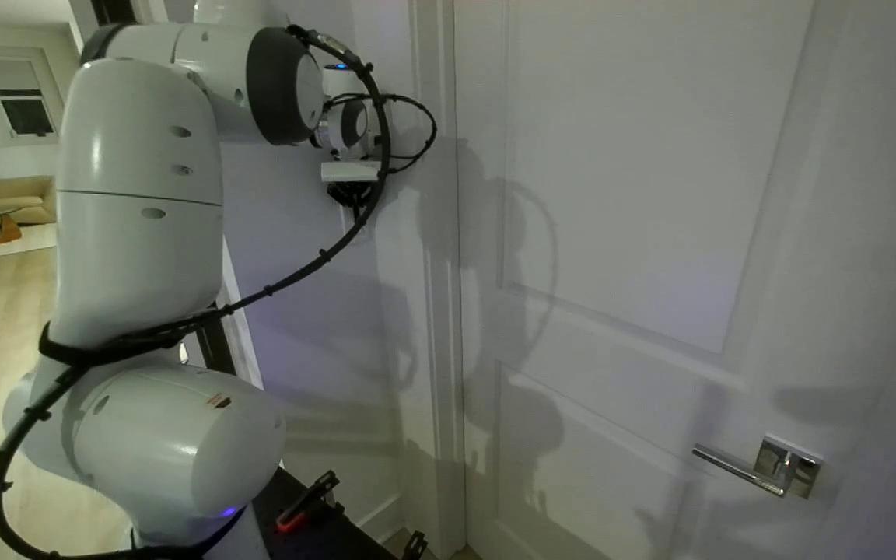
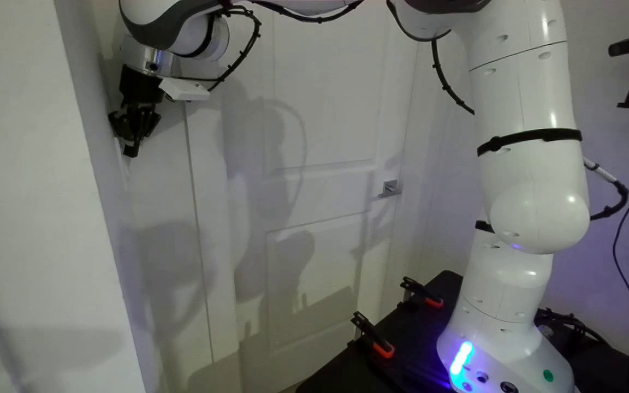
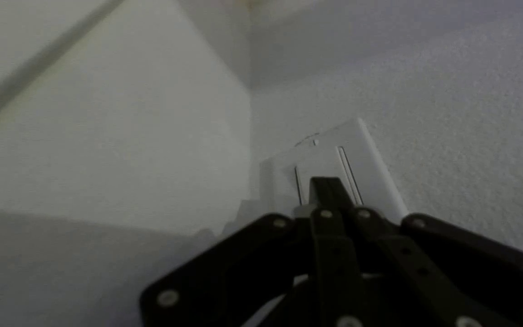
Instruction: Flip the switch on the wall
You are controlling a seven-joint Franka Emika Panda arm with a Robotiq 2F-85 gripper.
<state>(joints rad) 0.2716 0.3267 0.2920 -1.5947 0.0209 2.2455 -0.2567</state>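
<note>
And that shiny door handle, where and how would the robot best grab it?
Probably by the lever bar, toward its free end. I'd come from the front of the door, fingers above and below: the bar is slim and straight, runs sideways and seems to stand off the door, with the square plate at its other end.

Robot arm (image 1: 141,249), one; gripper (image 3: 327,185), one; switch (image 3: 323,163), one; panelled door (image 1: 635,194), one; lever handle (image 1: 743,471), one; black table (image 2: 418,341), one. Black-and-red clamps (image 2: 370,331) number two in an exterior view.
</note>
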